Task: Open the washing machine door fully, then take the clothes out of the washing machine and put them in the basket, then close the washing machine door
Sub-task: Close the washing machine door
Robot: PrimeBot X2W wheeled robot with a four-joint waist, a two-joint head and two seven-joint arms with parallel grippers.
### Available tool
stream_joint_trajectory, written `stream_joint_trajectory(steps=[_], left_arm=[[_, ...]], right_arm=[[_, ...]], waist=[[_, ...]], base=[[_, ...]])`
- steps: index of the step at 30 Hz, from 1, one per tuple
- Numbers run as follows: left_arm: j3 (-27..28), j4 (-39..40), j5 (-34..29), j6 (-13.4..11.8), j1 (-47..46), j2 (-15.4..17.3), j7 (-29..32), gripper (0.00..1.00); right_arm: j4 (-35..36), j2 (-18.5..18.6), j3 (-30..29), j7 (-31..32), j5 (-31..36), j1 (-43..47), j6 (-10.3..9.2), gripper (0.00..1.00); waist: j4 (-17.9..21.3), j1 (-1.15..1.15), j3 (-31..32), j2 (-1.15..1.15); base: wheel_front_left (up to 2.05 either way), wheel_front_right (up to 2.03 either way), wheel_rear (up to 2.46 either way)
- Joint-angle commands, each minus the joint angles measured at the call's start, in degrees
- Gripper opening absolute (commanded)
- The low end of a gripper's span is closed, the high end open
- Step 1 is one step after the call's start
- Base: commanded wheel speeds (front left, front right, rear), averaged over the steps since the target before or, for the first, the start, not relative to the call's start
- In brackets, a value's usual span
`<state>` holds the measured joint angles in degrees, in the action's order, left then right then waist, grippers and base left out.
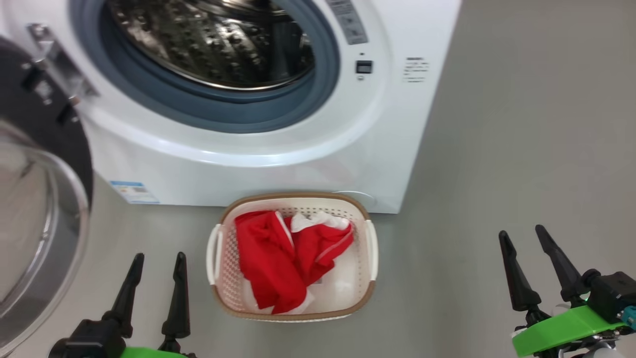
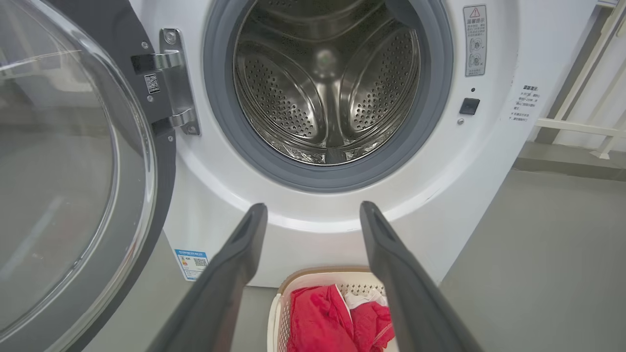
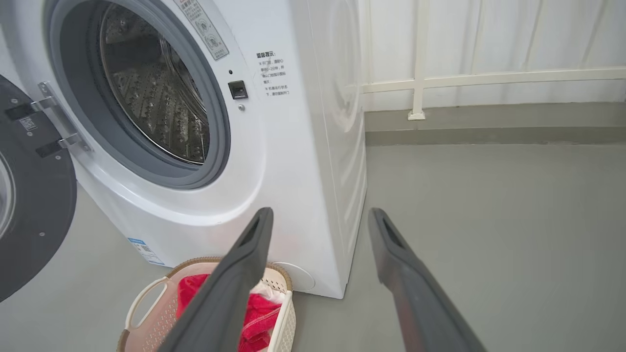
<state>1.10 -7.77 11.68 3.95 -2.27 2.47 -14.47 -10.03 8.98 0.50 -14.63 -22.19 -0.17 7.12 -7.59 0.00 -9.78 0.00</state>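
Observation:
The white washing machine stands ahead with its steel drum showing no fabric inside. Its black-rimmed glass door hangs swung wide open to the left, also in the left wrist view. On the floor in front sits the cream basket holding the red and white clothes. My left gripper is open, low and left of the basket, holding nothing. My right gripper is open too, well to the right of the basket, also holding nothing.
Grey floor stretches to the right of the machine. A white railing and wall stand behind, past the machine's right side. The open door takes up the space at the left.

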Motion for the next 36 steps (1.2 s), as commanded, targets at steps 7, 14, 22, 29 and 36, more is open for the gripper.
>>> stream_joint_trajectory(steps=[7,14,22,29,36], left_arm=[[0.69,-0.11,1.99,-2.38,1.95,0.41,-0.52,1.0],[-1.17,-0.92,4.04,-4.25,3.55,0.41,-0.52,1.0],[-1.66,-0.17,5.93,-6.04,4.99,0.41,-0.52,1.0],[-0.97,2.2,7.95,-8.28,6.11,0.41,-0.52,1.0],[0.21,4.1,9.54,-9.86,7.6,0.41,-0.52,1.0]], right_arm=[[0.57,2.08,2.69,-0.37,-1.2,0.91,0.36,1.0],[-0.01,2.76,4.02,-0.37,-1.45,2.01,0.36,1.0],[-0.44,3.01,6.15,-0.37,-1.55,2.27,0.36,1.0],[-1.77,4.31,9.7,-0.37,-2.19,-0.62,0.36,1.0],[-2.91,5.07,12.33,-0.37,-3.02,-2.39,0.36,1.0]], waist=[[-8.65,0.0,2.16,0.0],[-15.33,0.0,3.73,0.0],[-20.02,0.0,4.84,0.0],[-20.8,0.0,4.19,0.0],[-21.11,0.0,4.16,0.0]], base=[[0.0,0.0,0.0],[0.0,0.0,0.0],[0.0,0.0,0.0],[0.0,0.0,0.0],[0.0,0.0,0.0]])
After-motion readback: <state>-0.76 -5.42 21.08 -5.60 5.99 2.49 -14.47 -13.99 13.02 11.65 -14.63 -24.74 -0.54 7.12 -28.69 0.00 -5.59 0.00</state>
